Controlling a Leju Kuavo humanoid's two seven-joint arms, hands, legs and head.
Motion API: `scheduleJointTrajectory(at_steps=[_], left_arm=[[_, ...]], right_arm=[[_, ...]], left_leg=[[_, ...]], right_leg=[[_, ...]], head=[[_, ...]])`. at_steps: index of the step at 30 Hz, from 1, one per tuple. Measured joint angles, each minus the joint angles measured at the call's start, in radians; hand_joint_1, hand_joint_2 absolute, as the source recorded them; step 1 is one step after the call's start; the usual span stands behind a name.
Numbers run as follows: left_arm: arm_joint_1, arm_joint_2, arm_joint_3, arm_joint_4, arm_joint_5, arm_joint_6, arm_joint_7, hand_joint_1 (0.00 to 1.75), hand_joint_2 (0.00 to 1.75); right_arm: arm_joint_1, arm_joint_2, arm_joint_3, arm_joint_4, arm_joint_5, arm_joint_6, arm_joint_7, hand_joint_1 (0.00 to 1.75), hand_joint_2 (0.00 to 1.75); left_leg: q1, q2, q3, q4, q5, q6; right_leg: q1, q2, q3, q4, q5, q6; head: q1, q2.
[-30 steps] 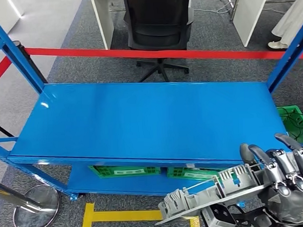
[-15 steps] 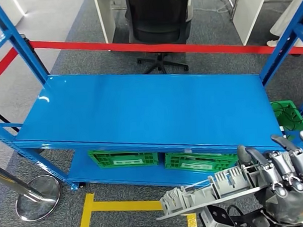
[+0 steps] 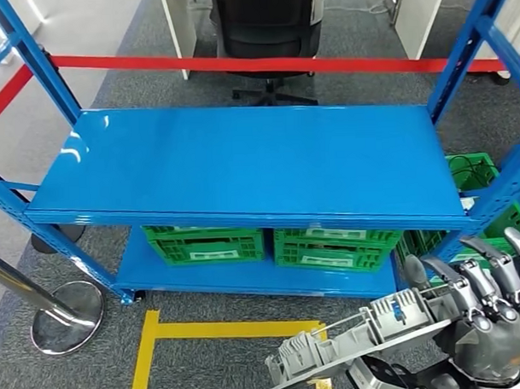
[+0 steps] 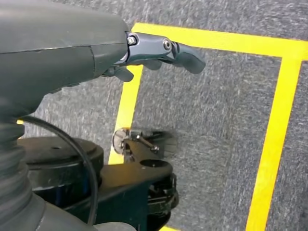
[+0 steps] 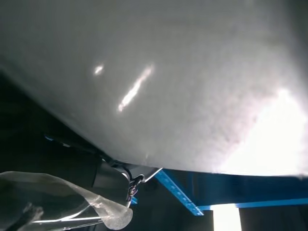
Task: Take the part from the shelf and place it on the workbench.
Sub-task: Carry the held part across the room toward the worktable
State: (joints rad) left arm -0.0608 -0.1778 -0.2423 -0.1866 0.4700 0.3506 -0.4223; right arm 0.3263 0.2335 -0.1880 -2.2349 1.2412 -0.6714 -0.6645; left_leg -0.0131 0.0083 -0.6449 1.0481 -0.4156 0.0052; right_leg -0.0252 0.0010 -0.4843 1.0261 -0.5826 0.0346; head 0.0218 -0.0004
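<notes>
Head view: your right hand grips the part, a long grey moulded piece with ribbed blocks along it, fingers curled over its near end and closed on it. The part is off the shelf already; it hangs in front of and below the shelf's front edge, over the carpet and the yellow floor tape. Note the long axis: it runs roughly parallel to the shelf's front edge, sloping slightly down toward the free end, which points away from the right hand toward the robot's left. The held end sits below the shelf's right-hand corner, the free end below about the shelf's middle. Green crates stand on the lower tier behind it, well apart from the part. No workbench is visible from this stance, so I judge the carry is under way and the placing not yet begun. Left wrist view: your left hand hangs over the carpet with fingers extended and holding nothing; whether they are spread, you cannot tell from here. Right wrist view: a pale underside of the part lies close over the lens, with blue shelf framing beyond. Judgement: the right hand carries the whole load from one end, so the far tip is what will swing widest when you turn away from the shelf; mind its uprights.
</notes>
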Motion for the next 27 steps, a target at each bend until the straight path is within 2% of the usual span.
scheduleJointTrajectory(at_steps=[1,3,4,5,6,7,8,9,10,11,12,13,14,15,16,17,18,20,21,22,23,24,25,26,27], left_arm=[[0.001,0.000,0.000,0.000,0.002,0.000,0.000,0.00,1.75],[0.002,0.001,0.000,0.000,0.002,-0.006,0.001,0.00,1.75],[0.002,0.002,0.000,0.001,0.001,-0.012,0.003,0.00,1.75],[0.002,0.003,0.000,0.001,0.001,-0.020,0.005,0.00,1.75],[0.002,0.005,0.000,0.001,0.000,-0.025,0.006,0.00,1.75],[0.002,0.006,0.000,0.001,0.000,-0.029,0.008,0.00,1.75],[0.002,0.007,0.000,0.001,0.000,-0.031,0.008,0.00,1.75],[0.002,0.008,0.000,0.001,0.000,-0.033,0.008,0.00,1.75],[0.001,0.009,0.000,0.001,0.002,-0.040,0.010,0.00,1.75],[0.001,0.009,0.000,0.001,0.005,-0.052,0.015,0.00,1.75],[0.000,0.010,0.000,0.001,0.008,-0.069,0.021,0.00,1.75],[0.000,0.010,0.000,0.001,0.011,-0.084,0.027,0.00,1.75],[0.001,0.009,0.000,0.001,0.011,-0.092,0.030,0.00,1.75],[0.002,0.009,0.000,0.001,0.008,-0.089,0.028,0.00,1.75],[0.002,0.008,0.000,0.001,0.005,-0.078,0.022,0.00,1.75],[0.003,0.007,0.000,0.001,0.001,-0.066,0.015,0.00,1.75],[0.003,0.005,0.000,0.001,-0.003,-0.056,0.010,0.00,1.75],[0.003,0.003,-0.001,0.001,-0.009,-0.045,0.004,0.00,1.75],[0.003,0.002,-0.001,0.001,-0.011,-0.041,0.004,0.00,1.75],[0.003,0.001,-0.002,0.001,-0.013,-0.039,0.004,0.00,1.75],[0.003,0.000,-0.002,0.001,-0.014,-0.036,0.004,0.00,1.75],[0.003,0.000,-0.002,0.001,-0.015,-0.035,0.004,0.00,1.75],[0.003,0.000,-0.003,0.001,-0.015,-0.035,0.004,0.00,1.75],[0.003,0.001,-0.003,0.001,-0.016,-0.034,0.004,0.00,1.75],[0.003,0.001,-0.004,0.001,-0.016,-0.033,0.004,0.00,1.75]], right_arm=[[0.001,0.000,0.000,0.004,0.000,0.000,0.001,1.75,1.75],[0.003,0.000,0.001,0.011,-0.004,0.000,-0.003,1.75,1.75],[0.004,0.001,0.002,0.016,-0.009,0.000,-0.009,1.75,1.75],[0.005,0.003,0.002,0.022,-0.016,0.000,-0.016,1.75,1.75],[0.005,0.004,0.002,0.028,-0.025,0.000,-0.022,1.75,1.75],[0.006,0.005,0.002,0.035,-0.034,0.000,-0.025,1.75,1.75],[0.007,0.006,0.002,0.042,-0.043,0.000,-0.026,1.75,1.75],[0.007,0.006,0.002,0.048,-0.051,0.000,-0.026,1.75,1.75],[0.007,0.006,0.003,0.054,-0.055,0.000,-0.026,1.75,1.75],[0.007,0.006,0.003,0.060,-0.058,0.000,-0.026,1.75,1.75],[0.007,0.006,0.004,0.064,-0.059,0.000,-0.026,1.75,1.75],[0.007,0.006,0.003,0.068,-0.059,0.000,-0.026,1.75,1.75],[0.009,0.006,0.003,0.071,-0.059,0.000,-0.026,1.75,1.75],[0.011,0.007,0.002,0.073,-0.060,0.000,-0.026,1.75,1.75],[0.016,0.007,0.002,0.074,-0.064,0.000,-0.026,1.75,1.75],[0.021,0.008,0.001,0.075,-0.068,0.000,-0.026,1.75,1.75],[0.026,0.008,0.000,0.077,-0.073,0.000,-0.026,1.75,1.75],[0.032,0.008,-0.001,0.080,-0.076,0.000,-0.026,1.75,1.75],[0.034,0.008,-0.002,0.082,-0.076,0.000,-0.026,1.75,1.75],[0.037,0.008,-0.003,0.085,-0.076,0.000,-0.026,1.75,1.75],[0.039,0.008,-0.004,0.088,-0.076,0.000,-0.026,1.75,1.75],[0.040,0.009,-0.005,0.091,-0.076,0.000,-0.026,1.75,1.75],[0.041,0.009,-0.006,0.094,-0.076,0.000,-0.026,1.75,1.75],[0.041,0.010,-0.006,0.097,-0.076,0.000,-0.026,1.75,1.75],[0.041,0.010,-0.007,0.100,-0.076,0.000,-0.026,1.75,1.75]], left_leg=[[0.002,-0.001,-0.005,0.011,-0.018,-0.004],[0.006,-0.002,-0.024,0.078,-0.100,-0.015],[0.007,-0.002,-0.035,0.138,-0.152,-0.019],[0.007,-0.002,-0.043,0.200,-0.190,-0.021],[0.007,-0.002,-0.044,0.246,-0.205,-0.020],[0.007,-0.002,-0.032,0.269,-0.201,-0.015],[0.005,-0.003,-0.004,0.249,-0.177,-0.007],[0.001,-0.004,0.040,0.195,-0.148,0.006],[-0.005,-0.005,0.091,0.121,-0.133,0.023],[-0.011,-0.006,0.138,0.045,-0.129,0.037],[-0.017,-0.007,0.172,-0.013,-0.133,0.048],[-0.021,-0.008,0.189,-0.048,-0.140,0.053],[-0.023,-0.007,0.192,-0.065,-0.135,0.054],[-0.022,-0.006,0.189,-0.075,-0.124,0.053],[-0.020,-0.004,0.184,-0.083,-0.110,0.053],[-0.017,-0.002,0.175,-0.091,-0.095,0.053],[-0.014,0.000,0.163,-0.095,-0.083,0.052],[-0.013,0.002,0.130,-0.088,-0.062,0.051],[-0.012,0.004,0.111,-0.083,-0.052,0.049],[-0.010,0.006,0.092,-0.077,-0.041,0.045],[-0.007,0.008,0.070,-0.069,-0.031,0.041],[-0.003,0.009,0.050,-0.058,-0.024,0.035],[0.002,0.009,0.030,-0.043,-0.017,0.028],[0.004,0.008,0.011,-0.026,-0.012,0.022],[0.004,0.007,-0.004,-0.009,-0.008,0.017]], right_leg=[[0.000,-0.002,-0.008,0.001,0.007,-0.010],[0.001,-0.006,-0.029,0.001,0.024,-0.027],[0.003,-0.007,-0.039,0.002,0.034,-0.032],[0.006,-0.008,-0.050,0.002,0.045,-0.034],[0.009,-0.008,-0.061,0.004,0.057,-0.036],[0.014,-0.009,-0.075,0.005,0.069,-0.038],[0.019,-0.009,-0.089,0.006,0.079,-0.039],[0.025,-0.008,-0.101,0.007,0.089,-0.041],[0.029,-0.008,-0.110,0.007,0.098,-0.041],[0.032,-0.008,-0.117,0.007,0.106,-0.041],[0.032,-0.008,-0.122,0.005,0.115,-0.039],[0.030,-0.010,-0.126,0.004,0.123,-0.035],[0.028,-0.011,-0.129,0.001,0.133,-0.031],[0.026,-0.012,-0.133,0.000,0.137,-0.026],[0.025,-0.010,-0.138,0.004,0.127,-0.020],[0.024,-0.008,-0.146,0.021,0.099,-0.015],[0.023,-0.006,-0.157,0.055,0.054,-0.010],[0.018,-0.003,-0.181,0.163,-0.039,0.001],[0.015,-0.003,-0.187,0.219,-0.057,0.006],[0.012,-0.003,-0.184,0.256,-0.050,0.012],[0.009,-0.004,-0.168,0.267,-0.021,0.019],[0.004,-0.004,-0.136,0.240,0.015,0.027],[-0.001,-0.004,-0.091,0.185,0.034,0.038],[-0.004,-0.004,-0.040,0.118,0.031,0.047],[-0.005,-0.003,0.000,0.058,0.012,0.047]], head=[[-0.001,0.000],[-0.004,0.000],[-0.006,0.000],[-0.007,0.000],[-0.007,0.000],[-0.007,0.000],[-0.007,0.000],[-0.007,0.000],[-0.006,0.000],[-0.006,0.000],[-0.005,0.000],[-0.005,0.000],[-0.006,0.000],[-0.007,0.000],[-0.007,0.000],[-0.006,0.000],[-0.005,0.000],[-0.002,0.000],[-0.002,0.000],[-0.002,0.000],[-0.002,0.000],[-0.002,0.000],[-0.002,0.000],[0.001,0.000],[0.004,0.000]])
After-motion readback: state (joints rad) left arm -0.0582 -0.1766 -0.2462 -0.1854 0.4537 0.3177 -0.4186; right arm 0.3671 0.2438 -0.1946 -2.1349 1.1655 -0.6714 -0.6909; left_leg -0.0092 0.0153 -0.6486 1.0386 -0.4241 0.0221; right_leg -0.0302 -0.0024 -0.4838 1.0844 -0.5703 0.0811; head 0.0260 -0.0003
